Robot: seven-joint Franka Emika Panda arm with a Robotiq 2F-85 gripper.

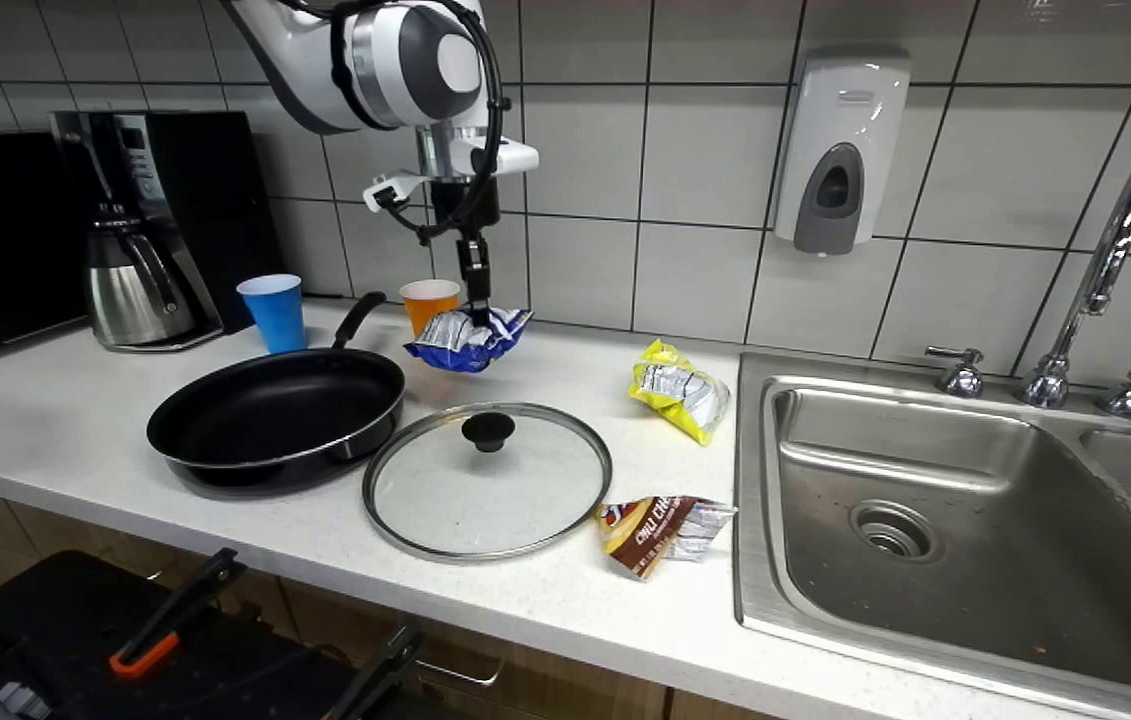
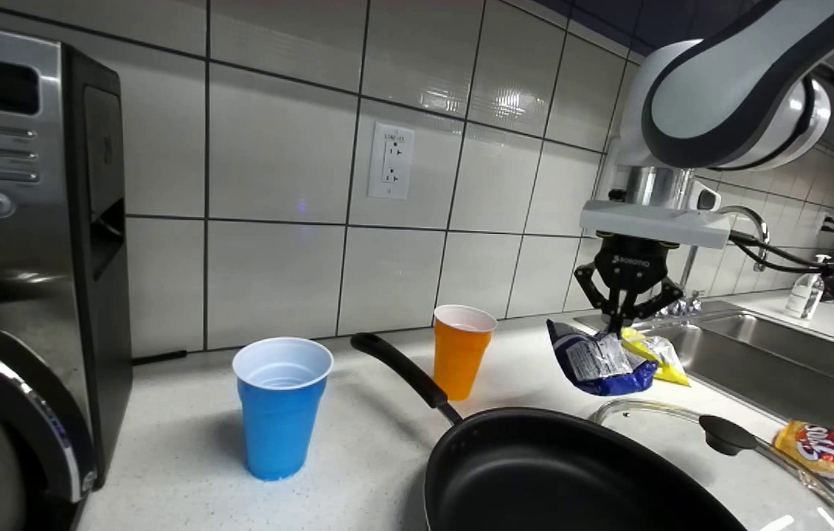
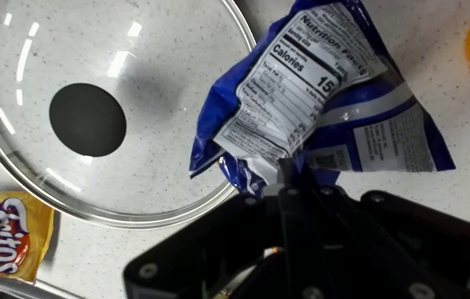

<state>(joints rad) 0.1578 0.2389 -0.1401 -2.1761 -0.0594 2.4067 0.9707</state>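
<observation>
My fingers (image 2: pixel 614 323) are pinched tight on the crumpled blue bag (image 3: pixel 297 89), which hangs at their tips above the tabletop (image 1: pixel 560 372); near them stands an orange cup (image 2: pixel 461 361), and below their level lies the glass lid (image 1: pixel 500 490).

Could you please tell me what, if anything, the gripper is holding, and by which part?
The gripper holds a blue snack bag, pinched at a gathered fold beside the lower end of its Nutrition Facts panel.

The white and dark-grey arm (image 2: pixel 711 110) has black cables (image 1: pixel 495 110) and a black end effector (image 2: pixel 614 326) lettered "ROBOTIQ".
</observation>
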